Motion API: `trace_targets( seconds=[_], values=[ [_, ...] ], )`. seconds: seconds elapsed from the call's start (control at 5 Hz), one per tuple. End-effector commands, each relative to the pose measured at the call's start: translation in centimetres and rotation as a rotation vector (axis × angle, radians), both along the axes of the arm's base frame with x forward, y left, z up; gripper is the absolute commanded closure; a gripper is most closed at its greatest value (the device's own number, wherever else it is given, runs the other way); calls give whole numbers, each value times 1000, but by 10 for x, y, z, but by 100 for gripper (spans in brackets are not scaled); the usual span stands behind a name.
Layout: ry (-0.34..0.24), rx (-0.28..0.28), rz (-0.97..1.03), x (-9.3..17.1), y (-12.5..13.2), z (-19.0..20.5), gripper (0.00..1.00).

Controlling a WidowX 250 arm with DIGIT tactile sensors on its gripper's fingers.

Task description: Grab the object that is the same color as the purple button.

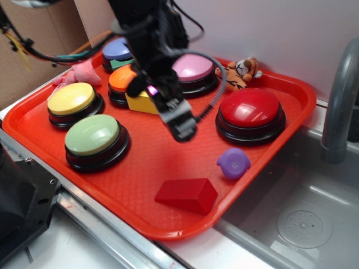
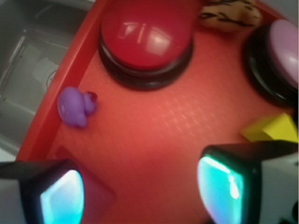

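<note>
The grab looks barely begun: the gripper (image 2: 140, 186), its fingers spread and holding nothing, hangs over the middle of the red tray (image 1: 33, 131), well apart from the small purple toy (image 1: 233, 163) lying untouched near the tray's sink-side edge.

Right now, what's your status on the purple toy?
Hand open, empty, above bare tray. Purple toy untouched near tray edge, in front of red button. Red wedge nearby, not blocking.
</note>
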State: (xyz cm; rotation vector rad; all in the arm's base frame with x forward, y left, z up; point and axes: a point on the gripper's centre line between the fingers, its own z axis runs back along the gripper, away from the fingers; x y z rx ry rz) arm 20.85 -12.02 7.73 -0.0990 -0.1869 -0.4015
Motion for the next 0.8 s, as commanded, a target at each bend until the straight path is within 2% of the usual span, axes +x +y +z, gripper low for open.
trace_targets(
  seconds=[0.0,0.2,0.6],
  values=[
    [-3,-8,-24,15,-38,-22,0],
    [15,9,-37,19,-47,-34,0],
    [15,-49,-64,28,-56,-43,0]
  ],
)
